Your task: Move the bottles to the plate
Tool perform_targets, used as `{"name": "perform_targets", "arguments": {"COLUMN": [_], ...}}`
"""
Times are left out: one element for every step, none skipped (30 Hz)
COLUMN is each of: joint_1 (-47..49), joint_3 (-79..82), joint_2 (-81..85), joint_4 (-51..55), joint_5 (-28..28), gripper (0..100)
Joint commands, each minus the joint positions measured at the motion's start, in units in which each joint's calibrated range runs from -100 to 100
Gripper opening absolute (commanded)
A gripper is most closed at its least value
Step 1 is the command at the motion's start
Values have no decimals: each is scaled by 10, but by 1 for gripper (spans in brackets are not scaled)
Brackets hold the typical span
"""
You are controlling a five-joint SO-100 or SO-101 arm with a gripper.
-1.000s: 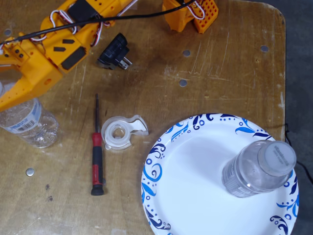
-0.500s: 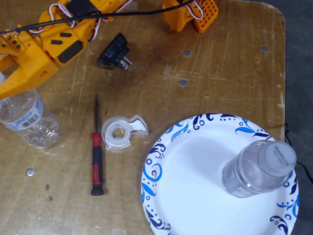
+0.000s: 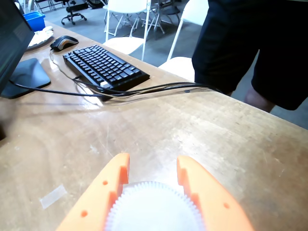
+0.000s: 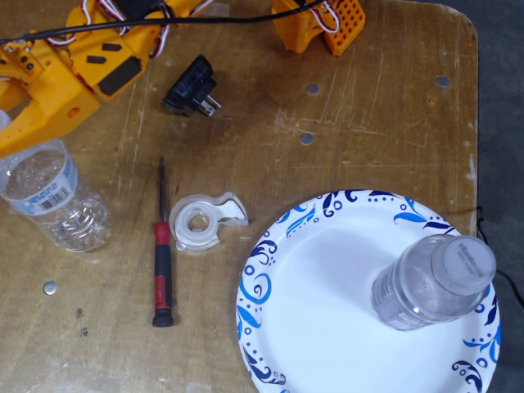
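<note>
orange gripper [image 3: 153, 175] clamped around the white cap of the barcode bottle [image 4: 51, 201] at far left of the fixed view, gripped high with the body still on the table. second bottle [image 4: 432, 282] already upright on right side of the plate [image 4: 319, 327].

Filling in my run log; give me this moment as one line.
gripper: around barcode bottle's cap | barcode bottle: off plate, on table | second bottle: upright on plate
</note>
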State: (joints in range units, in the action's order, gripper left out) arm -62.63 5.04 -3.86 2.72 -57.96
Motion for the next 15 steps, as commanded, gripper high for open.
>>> {"name": "perform_targets", "arguments": {"joint_1": [1, 5, 6, 7, 8, 14, 20, 25, 28, 31, 34, 47, 56, 65, 73], "joint_3": [-15, -15, -15, -14, -14, -14, -15, -15, -15, -15, -15, -15, -15, -15, -15], "joint_2": [55, 64, 71, 78, 84, 90, 95, 101, 108, 115, 123, 130, 137, 142, 147], "joint_4": [15, 17, 19, 19, 19, 19, 18, 17, 16, 16, 17, 17, 18, 18, 18], "joint_5": [-5, -5, -6, -6, -6, -6, -6, -6, -6, -6, -6, -5, -6, -6, -6], "gripper": [8, 8, 7, 7, 7, 7, 8, 8, 7, 7, 7, 7, 7, 7, 7]}}
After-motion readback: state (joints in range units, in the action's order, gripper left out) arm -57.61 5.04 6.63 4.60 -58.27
